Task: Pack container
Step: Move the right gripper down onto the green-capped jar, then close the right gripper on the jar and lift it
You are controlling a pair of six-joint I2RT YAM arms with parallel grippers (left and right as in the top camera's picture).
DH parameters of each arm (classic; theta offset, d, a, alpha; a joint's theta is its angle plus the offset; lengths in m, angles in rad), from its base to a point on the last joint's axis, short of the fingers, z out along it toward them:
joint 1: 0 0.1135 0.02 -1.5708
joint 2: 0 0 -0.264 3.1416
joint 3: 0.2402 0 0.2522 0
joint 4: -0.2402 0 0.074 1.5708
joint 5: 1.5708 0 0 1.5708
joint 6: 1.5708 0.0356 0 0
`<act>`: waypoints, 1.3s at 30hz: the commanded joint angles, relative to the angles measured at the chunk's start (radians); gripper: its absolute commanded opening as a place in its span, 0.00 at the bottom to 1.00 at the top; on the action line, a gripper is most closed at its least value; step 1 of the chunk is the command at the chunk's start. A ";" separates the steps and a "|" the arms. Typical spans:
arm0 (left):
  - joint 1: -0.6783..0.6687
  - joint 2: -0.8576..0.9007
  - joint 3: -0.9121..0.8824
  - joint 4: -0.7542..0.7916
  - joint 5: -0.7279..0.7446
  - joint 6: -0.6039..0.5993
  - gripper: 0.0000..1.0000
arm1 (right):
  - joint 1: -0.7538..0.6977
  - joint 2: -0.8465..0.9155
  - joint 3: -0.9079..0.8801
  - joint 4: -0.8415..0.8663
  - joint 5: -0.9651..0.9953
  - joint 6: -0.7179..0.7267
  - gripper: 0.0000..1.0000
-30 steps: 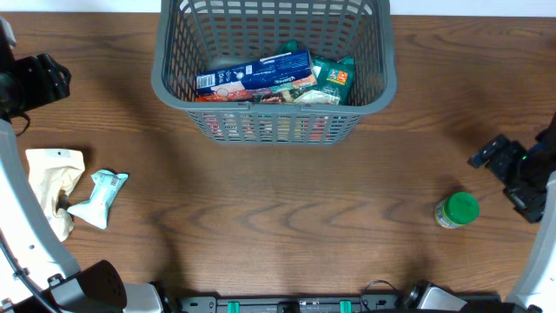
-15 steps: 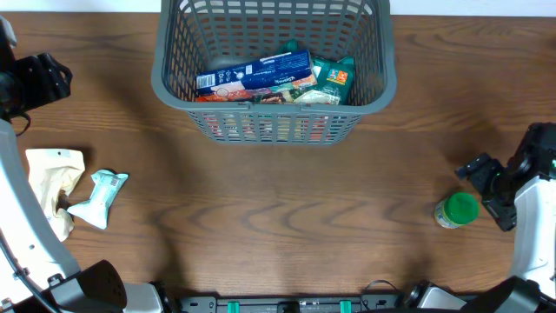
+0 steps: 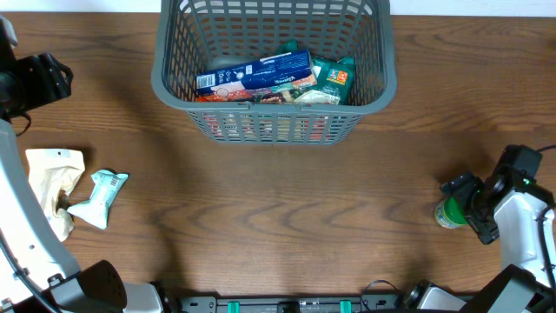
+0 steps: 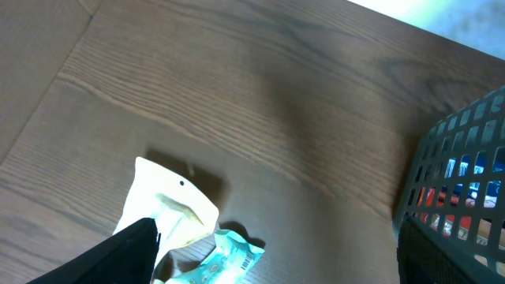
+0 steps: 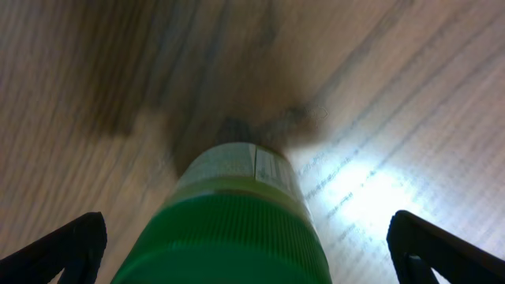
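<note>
A robot lab bench, not a home; a wood-grain table (image 3: 287, 217) with a left arm (image 3: 26, 226) and a right arm (image 3: 521, 230) rising at its sides; a black rail (image 3: 287, 305) with cables along the near edge; a basket (image 3: 269, 129) of shop packets at the far side.

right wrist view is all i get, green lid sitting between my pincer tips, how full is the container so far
Observer: The container stands at the far edge of the table. It holds a blue box and a green packet, among other things.
Operator: anything left out besides this jar
Observer: Yes, a cream pouch and a small teal packet lie side by side on the table's left side.
Operator: is the left arm on them
Observer: No, the left pincer is open, apart from both, and holds nothing.
</note>
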 commanded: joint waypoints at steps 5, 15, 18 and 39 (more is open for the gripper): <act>-0.002 -0.002 0.000 -0.005 0.003 0.017 0.78 | -0.006 -0.011 -0.040 0.037 0.014 0.021 0.99; -0.002 -0.002 0.000 -0.005 0.003 0.017 0.78 | -0.006 -0.011 -0.041 0.055 0.015 0.021 0.93; -0.002 -0.002 0.000 -0.005 0.003 0.017 0.78 | -0.006 -0.011 -0.042 0.055 0.015 0.021 0.94; -0.002 -0.002 0.000 -0.005 0.003 0.017 0.78 | -0.006 -0.011 -0.145 0.134 0.014 0.029 0.94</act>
